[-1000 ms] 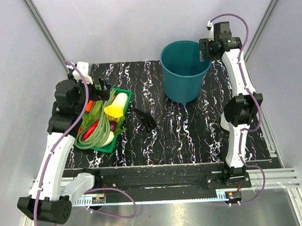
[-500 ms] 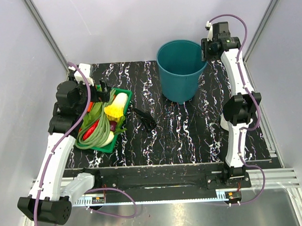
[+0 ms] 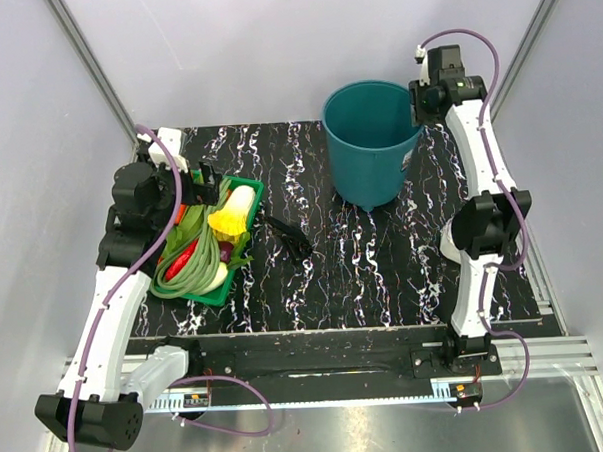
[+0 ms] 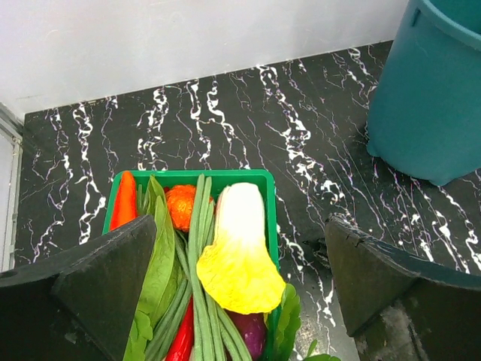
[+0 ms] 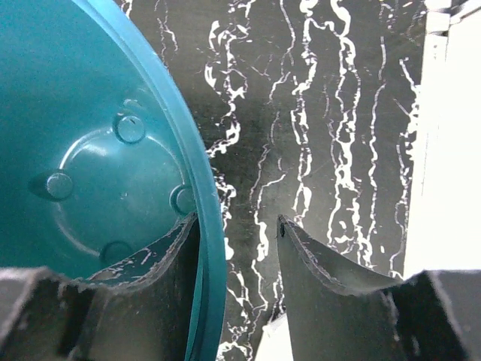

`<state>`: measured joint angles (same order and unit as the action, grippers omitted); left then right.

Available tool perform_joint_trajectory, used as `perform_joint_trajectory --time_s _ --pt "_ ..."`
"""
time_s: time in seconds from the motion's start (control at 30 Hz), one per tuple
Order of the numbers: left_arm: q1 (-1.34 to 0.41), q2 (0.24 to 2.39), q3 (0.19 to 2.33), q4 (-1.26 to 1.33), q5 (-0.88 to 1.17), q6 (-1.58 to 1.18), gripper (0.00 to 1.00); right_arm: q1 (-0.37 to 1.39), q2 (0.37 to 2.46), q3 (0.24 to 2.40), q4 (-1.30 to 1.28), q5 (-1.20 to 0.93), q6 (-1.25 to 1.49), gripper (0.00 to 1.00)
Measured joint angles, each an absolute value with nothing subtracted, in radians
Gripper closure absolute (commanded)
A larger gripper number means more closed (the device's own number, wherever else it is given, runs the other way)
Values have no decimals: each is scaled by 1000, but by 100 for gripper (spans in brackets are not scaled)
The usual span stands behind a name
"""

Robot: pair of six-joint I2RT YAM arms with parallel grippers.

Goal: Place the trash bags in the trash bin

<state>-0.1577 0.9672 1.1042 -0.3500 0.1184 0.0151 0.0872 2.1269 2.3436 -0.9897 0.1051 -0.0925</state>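
Trash bin [image 5: 90,135] rim stands between right fingers [image 5: 319,282].

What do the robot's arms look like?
The left arm and right arm are white tubes with chunky black joints. Purple cables loop along them. The left gripper and right gripper each have two dark wedge-shaped fingers.
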Motion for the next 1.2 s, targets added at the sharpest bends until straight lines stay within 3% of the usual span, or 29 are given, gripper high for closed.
perform_joint_trajectory --time_s 0.3,0.6,0.67,0.83,0.93,1.03,1.2 --pt "-158 950 1102 -350 119 19 1 -1 2047 2281 -987 142 -129 100" --pt "-158 947 1102 -351 167 36 1 -73 1804 1892 -765 165 -158 99" --pt "-162 954 1102 -351 191 51 1 -67 1759 1836 -722 161 -169 91" --pt "-193 1028 1102 -368 239 107 1 -64 1721 1775 -674 170 -194 51" --pt "-216 1082 1102 -395 251 136 1 -67 1721 1769 -675 176 -215 38" --pt "-229 1113 1102 -426 256 150 1 -70 1710 1770 -673 175 -228 16" --pt "-229 1110 1102 -427 257 154 1 -70 1682 1795 -674 175 -247 9"
